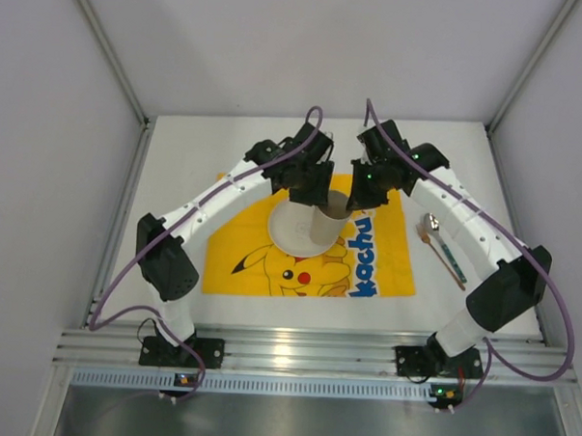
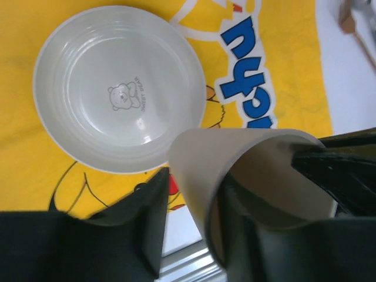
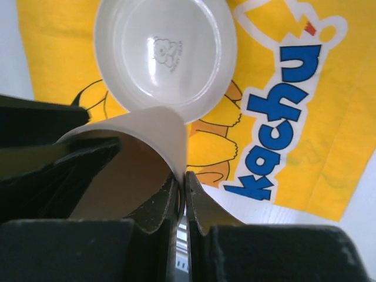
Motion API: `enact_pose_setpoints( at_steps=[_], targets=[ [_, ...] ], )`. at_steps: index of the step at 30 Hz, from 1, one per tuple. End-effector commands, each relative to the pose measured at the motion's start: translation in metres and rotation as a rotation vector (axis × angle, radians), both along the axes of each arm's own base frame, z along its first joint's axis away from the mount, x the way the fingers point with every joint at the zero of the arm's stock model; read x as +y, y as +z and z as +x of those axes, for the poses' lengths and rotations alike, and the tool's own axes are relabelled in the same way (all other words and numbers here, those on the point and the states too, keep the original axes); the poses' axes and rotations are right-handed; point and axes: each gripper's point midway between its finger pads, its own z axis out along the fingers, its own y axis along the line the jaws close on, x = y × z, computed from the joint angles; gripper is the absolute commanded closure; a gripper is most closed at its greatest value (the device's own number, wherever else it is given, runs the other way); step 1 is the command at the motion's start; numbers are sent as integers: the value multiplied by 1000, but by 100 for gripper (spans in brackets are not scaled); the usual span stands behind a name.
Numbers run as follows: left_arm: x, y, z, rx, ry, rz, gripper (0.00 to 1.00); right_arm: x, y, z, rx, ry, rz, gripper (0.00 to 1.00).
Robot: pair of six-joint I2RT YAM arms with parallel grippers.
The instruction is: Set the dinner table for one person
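Observation:
A beige cup (image 1: 329, 223) hangs tilted between both grippers, above the yellow Pikachu mat (image 1: 381, 265) on the white dinner table (image 1: 177, 170). My right gripper (image 3: 183, 181) is shut on the cup (image 3: 153, 141), pinching its wall at the rim. My left gripper (image 2: 194, 188) straddles the opposite wall of the cup (image 2: 202, 164): one finger sits inside it, and the outer finger (image 2: 147, 217) stands off the wall with a gap showing. A white plate (image 1: 288, 232) with a bear print lies on the mat just below and left of the cup.
A spoon (image 1: 431, 224) and a thin wooden-handled utensil (image 1: 450, 261) lie on the bare table right of the mat, close under the right forearm. Aluminium rails (image 1: 295, 351) edge the near side, and grey walls enclose the table.

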Motion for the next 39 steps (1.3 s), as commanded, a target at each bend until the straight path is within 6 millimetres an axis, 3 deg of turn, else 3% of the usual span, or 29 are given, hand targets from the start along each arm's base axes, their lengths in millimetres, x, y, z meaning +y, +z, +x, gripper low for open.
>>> enact_pose_setpoints(
  at_steps=[1, 2, 3, 6, 12, 17, 26, 31, 32, 33, 34, 39],
  targets=[
    [-1, 43, 10, -85, 57, -84, 52, -21, 0, 11, -28, -68, -86, 100],
    [2, 45, 12, -100, 74, -76, 45, -21, 0, 12, -27, -67, -96, 100],
    [3, 47, 14, -109, 87, -76, 22, -31, -2, 16, -36, -90, -146, 100],
    [20, 65, 22, -188, 165, -61, 2, -46, 1, 27, -52, -126, -206, 100],
    [55, 98, 22, -309, 251, -42, 2, -81, -1, 63, -73, -226, -254, 100],
    [80, 86, 8, -285, 281, 11, 2, -107, -13, 99, -87, -317, -280, 100],
    [100, 66, -26, -211, 297, 5, 2, -104, -50, 147, -130, -402, -258, 100],
    [111, 65, -34, -211, 293, 28, 2, -117, -69, 148, -160, -465, -298, 100],
    [112, 65, -35, -213, 290, 30, 2, -115, -56, 154, -229, -484, -260, 100],
    [113, 64, -37, -211, 288, 33, 2, -117, -70, 146, -215, -479, -269, 100],
    [114, 64, -37, -212, 287, 33, 2, -117, -64, 148, -244, -487, -246, 100],
    [112, 59, -38, -207, 268, 35, 2, -113, -83, 139, -178, -462, -260, 100]
  ],
)
